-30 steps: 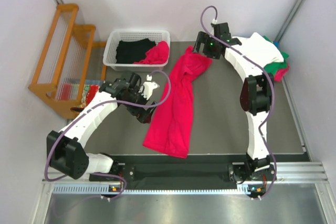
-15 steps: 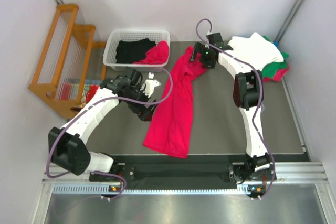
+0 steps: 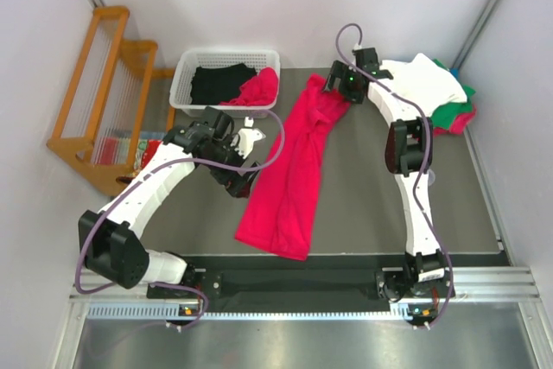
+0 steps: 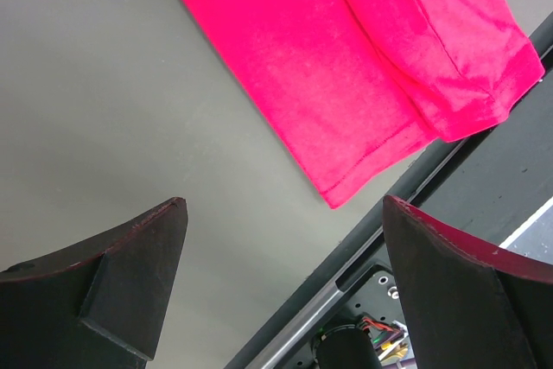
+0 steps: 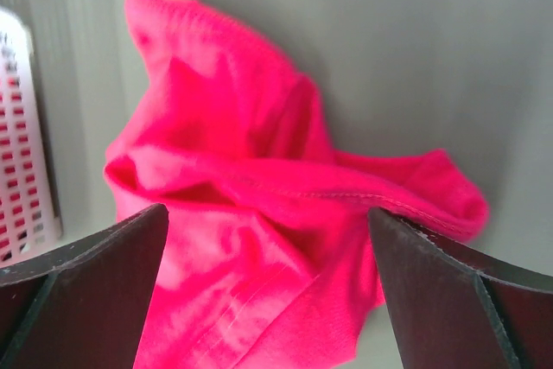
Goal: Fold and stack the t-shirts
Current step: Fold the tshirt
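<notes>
Overhead, crimson t-shirt [image 3: 292, 174] stretched lengthwise, left wrist showing its hem, right its bunched collar, both fingers apart.

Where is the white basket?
In the top view, the white basket sits at the table's far left corner, beside the orange wooden rack, holding black and red shirts.

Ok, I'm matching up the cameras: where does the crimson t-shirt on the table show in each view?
Top external: crimson t-shirt, a long strip across the table's middle.
Left wrist: its near hem, upper right.
Right wrist: its bunched far end, centre.
Shared landmark: white basket, also at the right wrist view's left edge.
</notes>
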`<state>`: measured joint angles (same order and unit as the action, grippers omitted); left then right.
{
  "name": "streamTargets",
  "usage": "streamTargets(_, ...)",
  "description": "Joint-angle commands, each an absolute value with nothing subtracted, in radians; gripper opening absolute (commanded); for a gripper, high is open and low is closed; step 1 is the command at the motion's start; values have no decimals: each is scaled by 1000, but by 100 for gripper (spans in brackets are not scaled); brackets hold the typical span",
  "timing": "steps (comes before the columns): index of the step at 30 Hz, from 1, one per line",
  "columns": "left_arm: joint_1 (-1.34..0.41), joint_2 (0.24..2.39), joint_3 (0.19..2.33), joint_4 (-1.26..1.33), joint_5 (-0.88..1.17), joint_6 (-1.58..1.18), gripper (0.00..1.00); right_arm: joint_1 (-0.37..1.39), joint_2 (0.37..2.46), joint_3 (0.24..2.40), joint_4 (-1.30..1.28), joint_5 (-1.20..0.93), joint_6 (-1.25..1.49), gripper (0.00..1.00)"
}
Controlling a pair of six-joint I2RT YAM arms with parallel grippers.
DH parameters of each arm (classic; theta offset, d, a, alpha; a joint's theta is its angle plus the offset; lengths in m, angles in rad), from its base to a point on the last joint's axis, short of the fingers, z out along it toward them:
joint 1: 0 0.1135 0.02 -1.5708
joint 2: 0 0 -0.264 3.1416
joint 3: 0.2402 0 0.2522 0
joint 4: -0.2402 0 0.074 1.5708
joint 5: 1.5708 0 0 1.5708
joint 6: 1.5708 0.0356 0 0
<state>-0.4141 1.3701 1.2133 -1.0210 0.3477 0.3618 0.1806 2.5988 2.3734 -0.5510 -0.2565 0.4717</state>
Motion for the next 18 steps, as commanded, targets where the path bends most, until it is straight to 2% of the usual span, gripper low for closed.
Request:
streamTargets(1, -417, 1345, 1250, -1045, 364, 377, 99, 103, 2637, 2453, -499, -230, 442, 99)
streamTargets(8, -417, 1347, 1256, -1054, 371, 373, 99, 77, 2620, 2497, -488, -264, 423, 100)
streamTargets(18, -419, 1339, 1269, -1061, 387, 354, 99, 155, 2438, 2378, -630, -223, 342, 100)
